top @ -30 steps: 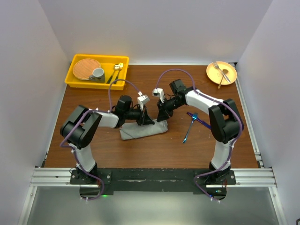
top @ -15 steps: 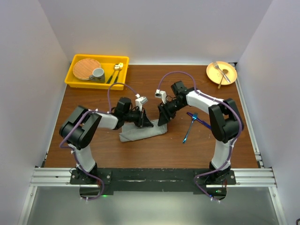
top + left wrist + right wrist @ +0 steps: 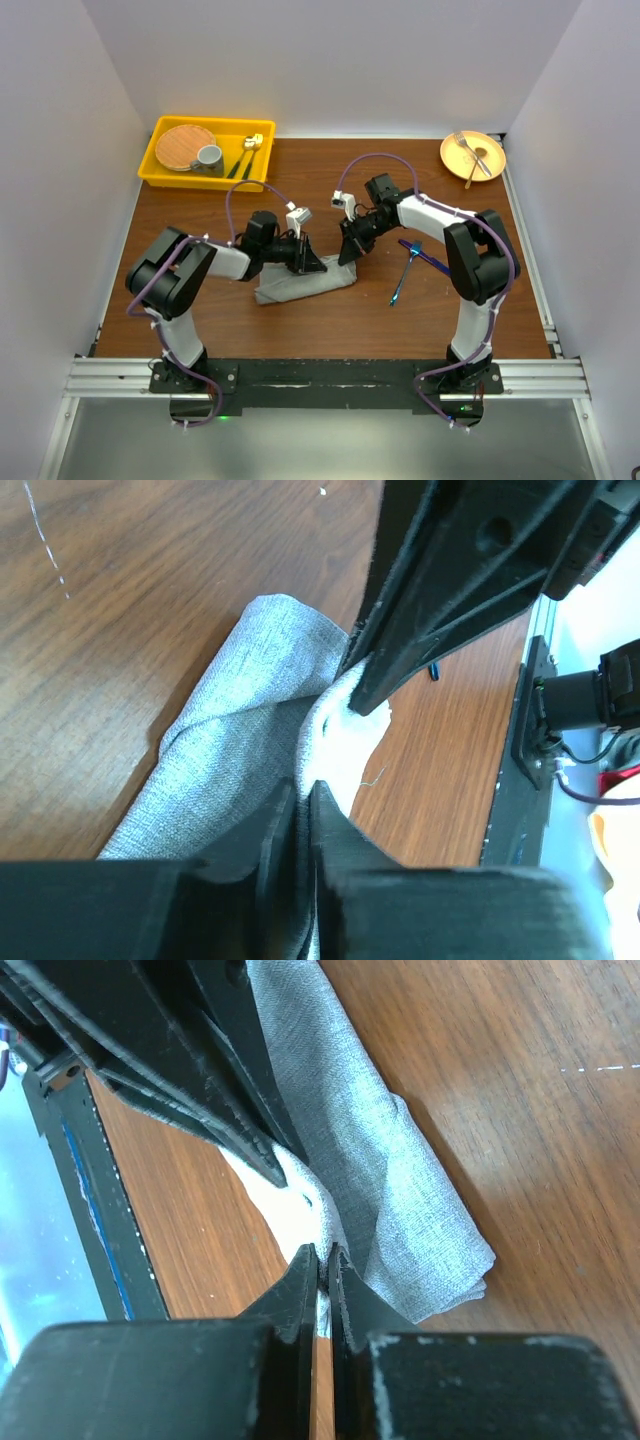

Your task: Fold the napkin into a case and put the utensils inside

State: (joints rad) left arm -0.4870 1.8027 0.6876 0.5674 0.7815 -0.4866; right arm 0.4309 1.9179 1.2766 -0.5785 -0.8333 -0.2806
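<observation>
Napkin [image 3: 300, 285] sits mid-table, a bit left of centre, between the two arms. It is already down to a narrow oblong strip lying slightly slanted. Plain grey weave, soft, with at least two layers stacked. A diagonal crease runs across the top layer. The far-right end looks bunched rather than flat.

A paler flap rises off the strip near its middle, and both grippers pinch it there. Left gripper [image 3: 303, 790] has its fingers nearly together with cloth between them, so it is clamped on the napkin. Right gripper [image 3: 322, 1255] is the same: fingers closed, with a thin white sliver of cloth caught at the tips. The two fingertip pairs are just beside each other on that flap, almost touching.

Step, as I judge it, is the fold itself, mid-way, with the case not finished. Next move calls for both arms to carry the flap together at an even pull, lay it flat, then let go. Uneven pull would likely drag or twist the strip.

Utensils [image 3: 403, 280] lie on the bare table [image 3: 300, 180] right of the napkin, apart from it and not yet inside.

Further out are a yellow bin [image 3: 160, 165] at far left and an orange plate [image 3: 490, 165] at far right.
</observation>
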